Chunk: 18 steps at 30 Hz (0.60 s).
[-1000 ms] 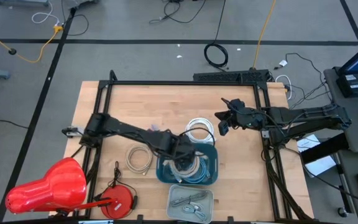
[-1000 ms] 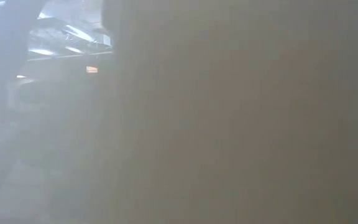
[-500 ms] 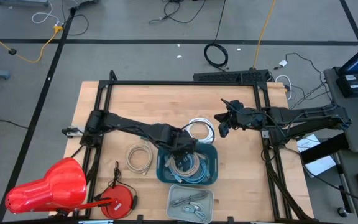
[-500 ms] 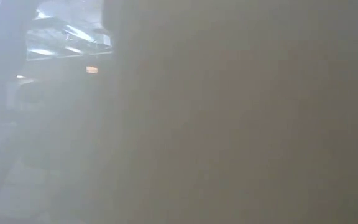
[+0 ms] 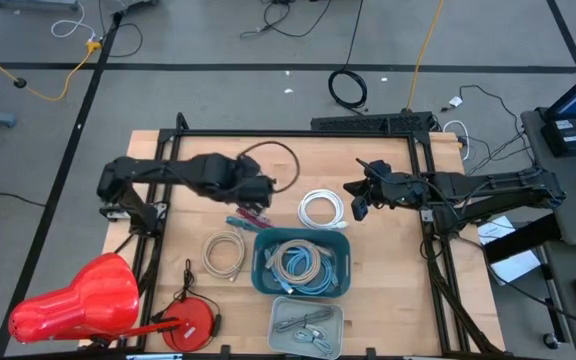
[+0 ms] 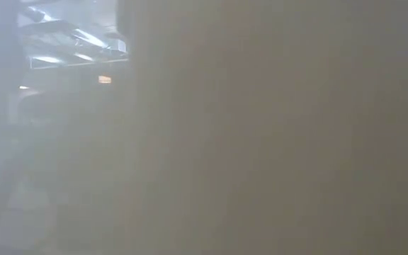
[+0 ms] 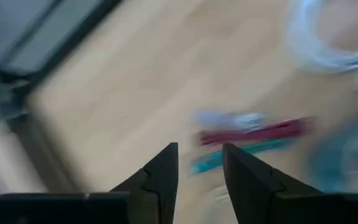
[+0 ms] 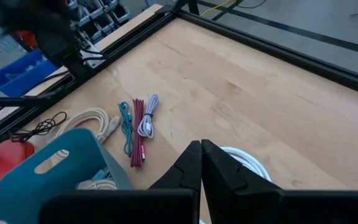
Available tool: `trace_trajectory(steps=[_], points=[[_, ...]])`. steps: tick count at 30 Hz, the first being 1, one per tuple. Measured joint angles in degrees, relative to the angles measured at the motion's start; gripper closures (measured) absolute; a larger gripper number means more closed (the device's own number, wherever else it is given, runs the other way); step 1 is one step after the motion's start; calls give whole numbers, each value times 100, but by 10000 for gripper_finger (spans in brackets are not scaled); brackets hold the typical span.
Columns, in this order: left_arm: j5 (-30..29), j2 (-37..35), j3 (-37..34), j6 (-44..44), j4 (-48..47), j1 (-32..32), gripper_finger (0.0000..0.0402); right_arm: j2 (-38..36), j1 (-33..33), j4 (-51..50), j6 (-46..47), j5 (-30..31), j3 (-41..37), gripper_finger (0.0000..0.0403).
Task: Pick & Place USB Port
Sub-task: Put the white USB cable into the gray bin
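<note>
Three short USB cables (image 5: 250, 217), one teal, one dark red and one pale lilac, lie side by side on the bare wood of the bench (image 5: 388, 290), just beyond the far left corner of the teal bin (image 5: 340, 285). In the right wrist view the same cables (image 8: 135, 127) lie next to the bin's handled wall (image 8: 45, 165). The bin holds a heap of coiled grey and blue cables.

The left gripper (image 5: 261, 192) hangs just beyond the three cables, farther from the bin. In the left wrist view its fingers (image 7: 160, 171) stand a narrow gap apart with nothing between them, and the cables (image 7: 253, 134) lie ahead of the tips.

A white cable coil (image 5: 322, 209) lies at the bin's far right corner. The right gripper (image 5: 359, 199) hovers just right of that coil, its fingers pressed together and empty.

A beige coil (image 5: 224, 254) lies left of the bin, a grey tray (image 5: 306, 327) sits on its near side, and a red lamp (image 5: 78, 298) rests farther left.
</note>
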Motion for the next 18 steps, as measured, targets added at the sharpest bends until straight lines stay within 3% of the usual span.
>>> trace_trajectory(steps=[2, 5, 9, 14, 18], points=[[94, -24, -252, 326, 130, 265, 283, 0, -2, 0, -48, 2, 0, 403], [771, -167, -896, 354, 633, 739, 289, 2, -2, -2, -41, 4, 0, 403], [1417, -125, -2086, -260, 1059, 1336, 293, 2, -2, 4, -4, 2, 0, 403], [2358, -178, -3380, -766, 2732, 1789, 295, 2, 4, 1, 52, -5, 0, 403], [2525, -211, -3901, -1141, 3880, 1851, 295, 2, -7, 23, 64, 1, 0, 403]])
